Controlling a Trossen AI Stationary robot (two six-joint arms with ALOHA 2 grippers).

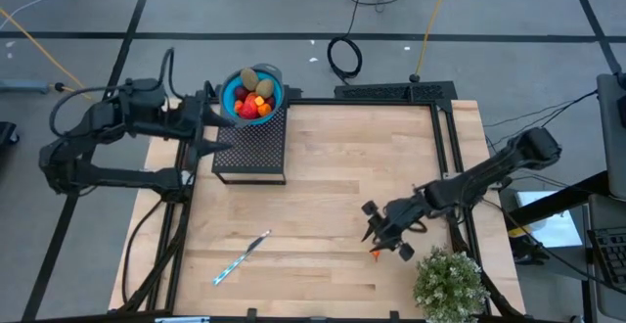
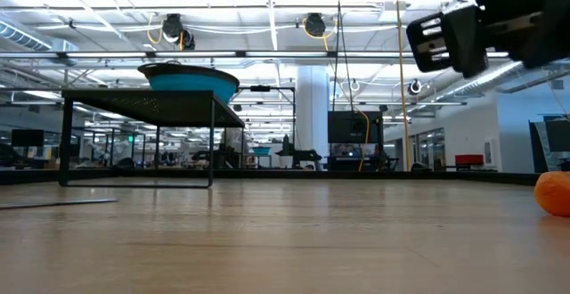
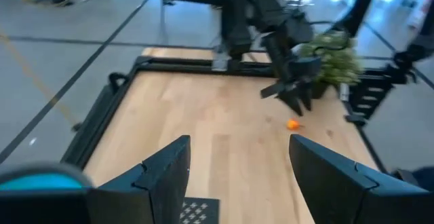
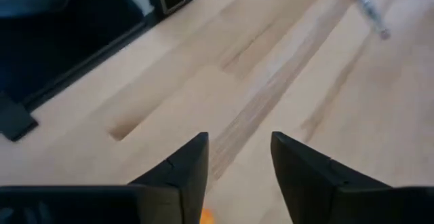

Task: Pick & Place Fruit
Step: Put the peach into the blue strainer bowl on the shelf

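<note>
A small round orange fruit (image 1: 375, 254) is seen on the smooth pale wooden table (image 1: 333, 166), just beside the right gripper (image 1: 389, 243), whose dark angular fingers are parted and empty. More fruit (image 1: 252, 96) is heaped in a blue bowl (image 1: 229, 96) on a perforated black stand (image 1: 252, 149). The left gripper (image 1: 208, 129), open, is held beside the bowl. Only the high view shows the bowl's contents, but a thin stick (image 1: 242, 257) shows in others too.
</note>
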